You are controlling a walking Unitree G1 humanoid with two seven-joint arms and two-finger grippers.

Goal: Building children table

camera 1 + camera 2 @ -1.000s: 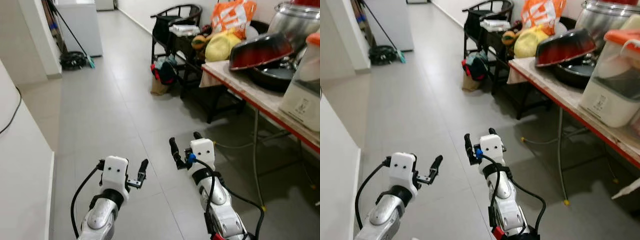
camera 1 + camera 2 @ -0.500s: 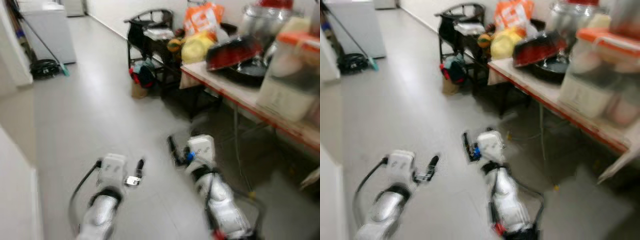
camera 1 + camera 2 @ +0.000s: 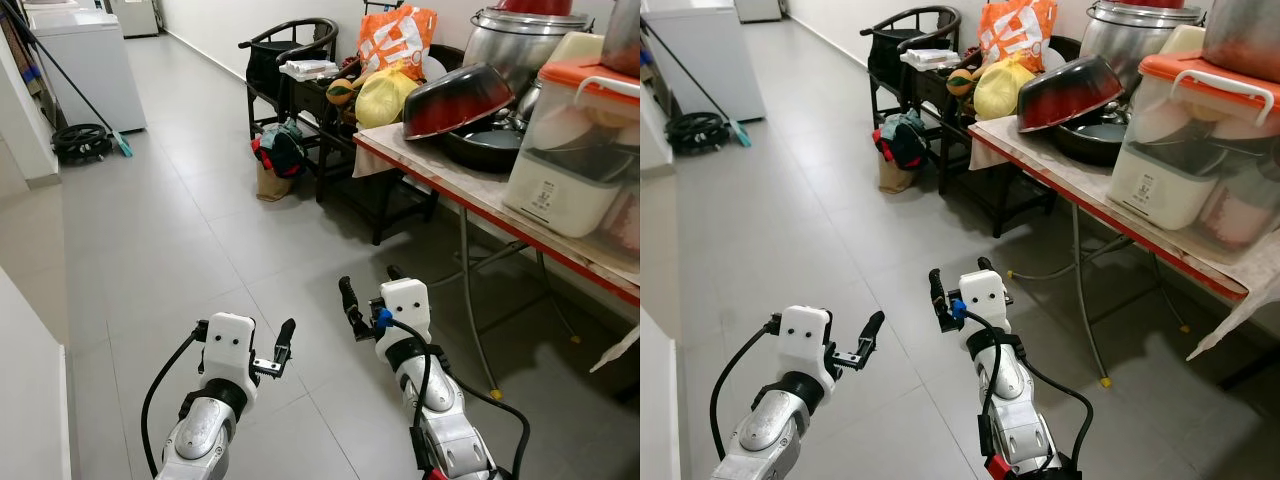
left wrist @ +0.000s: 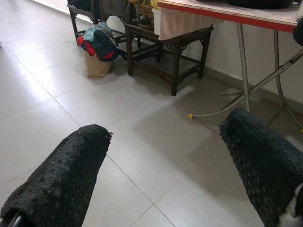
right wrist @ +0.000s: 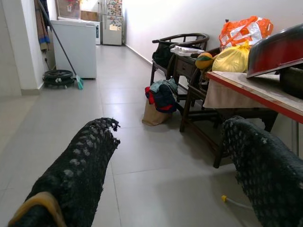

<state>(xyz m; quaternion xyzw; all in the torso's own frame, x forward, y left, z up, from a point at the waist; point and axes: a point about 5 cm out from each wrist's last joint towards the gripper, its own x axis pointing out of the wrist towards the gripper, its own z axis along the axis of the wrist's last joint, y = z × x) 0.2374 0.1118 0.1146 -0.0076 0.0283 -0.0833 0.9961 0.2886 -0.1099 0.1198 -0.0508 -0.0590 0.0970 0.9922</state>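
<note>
**A:** Left eye view, operator: how far had you got with the children's table?

**B:** Nowhere that the pictures showed. You had the left gripper (image 3: 283,350) out in front of you over the grey floor (image 3: 180,230), fingers spread and empty. The right gripper (image 3: 368,296) was the same, parted with nothing between them. I judged the build not yet begun.

**A:** And the table parts?

**B:** I couldn't find any. What you faced was a long red-edged table (image 3: 480,195) crowded with a dark bowl (image 3: 465,98), a big metal pot (image 3: 520,40) and a clear plastic storage box with an orange lid (image 3: 570,150). Beyond it were dark wooden chairs (image 3: 290,60) and a bundle of clothes (image 3: 280,150).

**A:** Any writing you could read?

**B:** The orange bag (image 3: 395,40) carried white print and the storage box a small label, both too small to read.
</note>
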